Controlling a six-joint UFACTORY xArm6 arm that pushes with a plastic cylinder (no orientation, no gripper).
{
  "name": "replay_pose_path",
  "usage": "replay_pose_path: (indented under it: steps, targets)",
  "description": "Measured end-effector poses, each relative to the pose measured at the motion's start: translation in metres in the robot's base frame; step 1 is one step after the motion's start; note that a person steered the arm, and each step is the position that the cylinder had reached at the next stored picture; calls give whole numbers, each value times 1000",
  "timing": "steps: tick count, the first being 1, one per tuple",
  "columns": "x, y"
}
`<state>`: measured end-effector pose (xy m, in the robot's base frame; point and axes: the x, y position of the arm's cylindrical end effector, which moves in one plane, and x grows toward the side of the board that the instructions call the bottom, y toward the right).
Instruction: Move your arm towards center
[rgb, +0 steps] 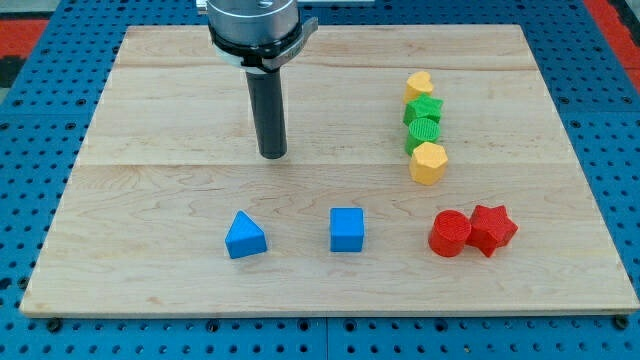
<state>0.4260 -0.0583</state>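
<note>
My tip (273, 155) is the lower end of the dark rod and rests on the wooden board (150, 150), left of the board's middle. It touches no block. Below it lie a blue triangular block (245, 235) and a blue cube (347, 229). At the view's right a column holds a yellow heart block (419, 85), a green star block (424, 109), a second green block (423, 133) and a yellow hexagonal block (428, 162). A red cylinder (449, 233) and a red star block (492, 229) sit side by side at the lower right.
The board lies on a blue perforated table (30, 120). The arm's grey mount (255, 25) hangs over the board's top edge.
</note>
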Motion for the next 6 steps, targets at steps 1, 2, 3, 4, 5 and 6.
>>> replay_pose_path:
  steps: [1,2,3,4,5,6]
  targets:
    - [0,1]
    - [-6,1]
    - [-9,12]
    - [-11,45]
    - [2,49]
    - [12,49]
